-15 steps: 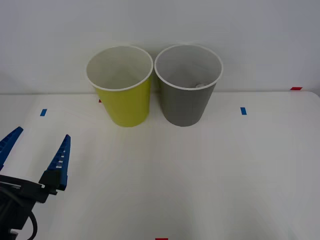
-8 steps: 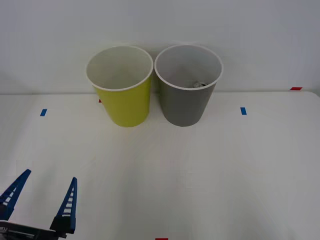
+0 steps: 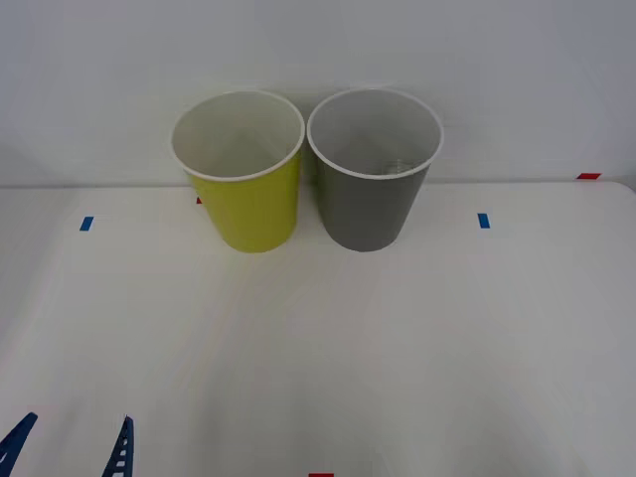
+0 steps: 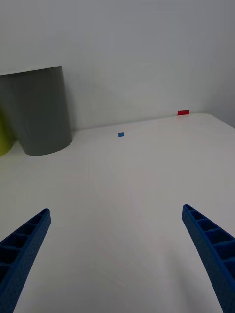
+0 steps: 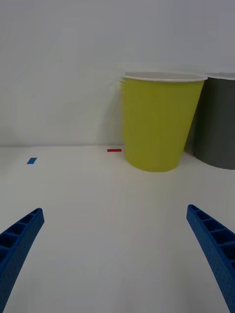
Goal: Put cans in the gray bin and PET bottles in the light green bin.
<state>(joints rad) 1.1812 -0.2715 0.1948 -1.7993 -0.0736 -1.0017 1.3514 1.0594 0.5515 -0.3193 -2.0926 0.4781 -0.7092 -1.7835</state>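
Both jaws stand wide apart, holding nothing: the left gripper (image 3: 68, 445) hovers at the table's near-left edge, the right gripper (image 4: 117, 259) above bare tabletop. The can's silver lid (image 3: 397, 168) glints inside the tall gray plastic bin (image 3: 375, 169), beside the yellow-green plastic bin (image 3: 238, 169). Sorting looks finished; best to park clear of both.
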